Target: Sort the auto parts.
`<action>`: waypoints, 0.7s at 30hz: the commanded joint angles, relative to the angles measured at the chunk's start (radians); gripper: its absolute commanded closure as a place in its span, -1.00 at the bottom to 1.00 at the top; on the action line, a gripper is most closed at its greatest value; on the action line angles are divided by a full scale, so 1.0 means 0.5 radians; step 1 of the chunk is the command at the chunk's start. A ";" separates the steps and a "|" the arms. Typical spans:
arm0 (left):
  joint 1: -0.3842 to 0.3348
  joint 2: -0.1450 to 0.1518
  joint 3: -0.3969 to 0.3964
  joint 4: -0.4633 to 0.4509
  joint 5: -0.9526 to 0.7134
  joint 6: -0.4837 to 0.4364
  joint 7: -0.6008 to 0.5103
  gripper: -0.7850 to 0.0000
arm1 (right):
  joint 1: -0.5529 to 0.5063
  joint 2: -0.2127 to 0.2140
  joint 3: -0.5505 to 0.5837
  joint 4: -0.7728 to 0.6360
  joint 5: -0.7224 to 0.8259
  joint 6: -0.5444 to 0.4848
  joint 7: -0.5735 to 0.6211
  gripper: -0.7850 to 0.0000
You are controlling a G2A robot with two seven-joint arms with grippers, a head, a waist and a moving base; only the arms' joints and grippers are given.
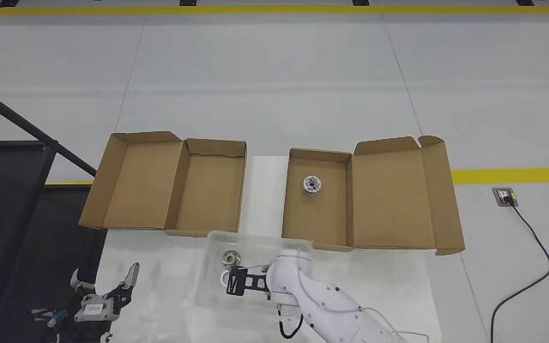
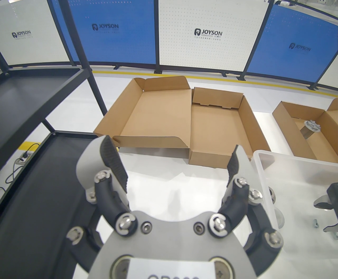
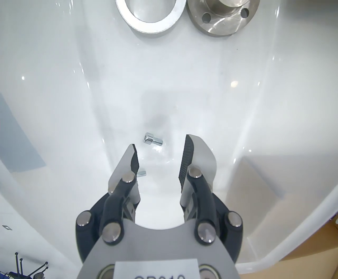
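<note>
One part (image 1: 311,185) is lying in the right box (image 1: 322,221); ring (image 3: 150,15), flange (image 3: 221,21), bolts (image 3: 152,139) are waiting in the bin (image 1: 214,283), right gripper (image 3: 161,144) part-open above

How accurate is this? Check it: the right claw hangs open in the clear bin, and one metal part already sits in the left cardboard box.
One error. The right claw hangs open in the clear bin, but the metal part sits in the right cardboard box, not the left cardboard box. The top view shows it.
</note>
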 commanded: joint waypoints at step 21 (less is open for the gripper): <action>0.000 0.000 0.000 0.000 0.000 0.000 0.000 -1.00 | 0.087 -0.076 -0.059 0.253 0.068 0.024 -0.060 0.44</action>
